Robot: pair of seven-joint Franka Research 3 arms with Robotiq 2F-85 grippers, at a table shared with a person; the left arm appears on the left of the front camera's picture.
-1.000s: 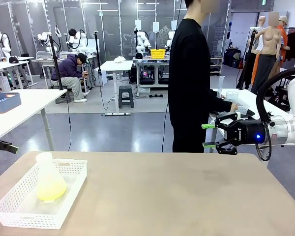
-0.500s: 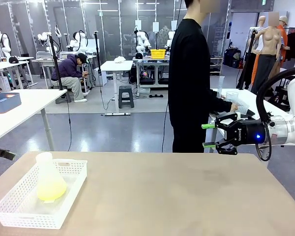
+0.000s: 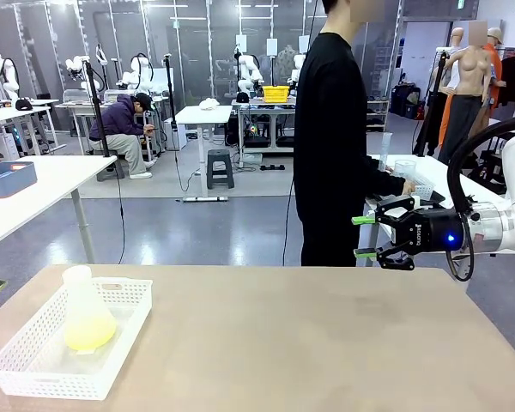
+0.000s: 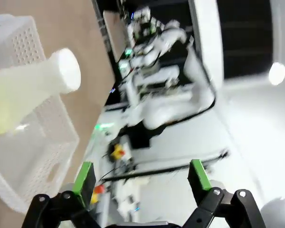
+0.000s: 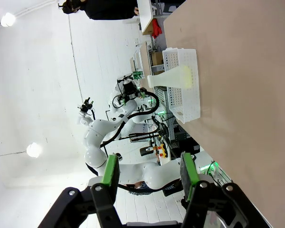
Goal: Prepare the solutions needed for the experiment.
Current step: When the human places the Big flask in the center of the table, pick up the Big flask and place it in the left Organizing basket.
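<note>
Solutions (image 3: pixel 89 333) of pale yellow-green liquid sit as a shallow layer in the bottom of a translucent conical flask (image 3: pixel 84 302), which stands upright in a white perforated basket (image 3: pixel 123 343) at the near left corner of the brown table (image 3: pixel 300 343). In the left wrist view the left gripper (image 4: pixel 141 175) hangs with its green-padded fingers (image 4: pixel 84 176) spread wide apart, nothing between them, and the flask and basket lie off to one side of it. Farther right, a person (image 3: pixel 335 137) in black stands behind the table's far edge, turned toward another table at the right. At the right edge the right gripper (image 3: pixel 360 237) hovers above the far right of the table, jaws parted and empty, pointing toward picture left, well apart from the basket
</note>
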